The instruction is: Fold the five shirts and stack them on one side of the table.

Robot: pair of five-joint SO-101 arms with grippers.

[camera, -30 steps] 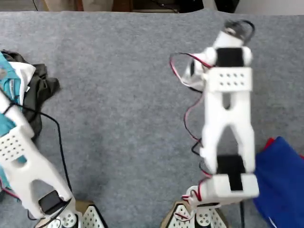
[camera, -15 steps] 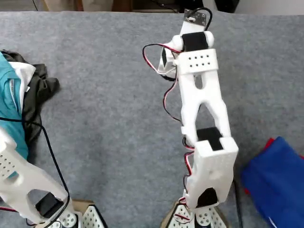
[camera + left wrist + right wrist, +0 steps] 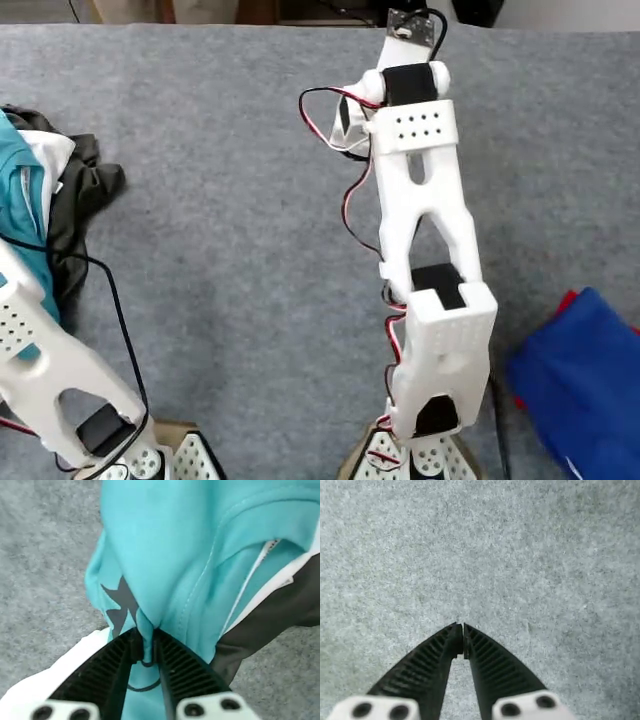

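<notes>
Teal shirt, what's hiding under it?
White cloth and a dark shirt poke out from beneath the teal shirt. Whatever else lies under it is covered.

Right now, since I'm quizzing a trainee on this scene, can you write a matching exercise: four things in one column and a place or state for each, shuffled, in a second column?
Column one
1. left gripper
2. right gripper
3. blue shirt
4. dark shirt

Column two
A. lies at the table's edge on the robot's right
B. shut on a fold of the teal shirt
C. shut, over the grey table
D. in the pile at the table's edge on the robot's left

Pairs: 1-B, 2-C, 3-A, 4-D
</notes>
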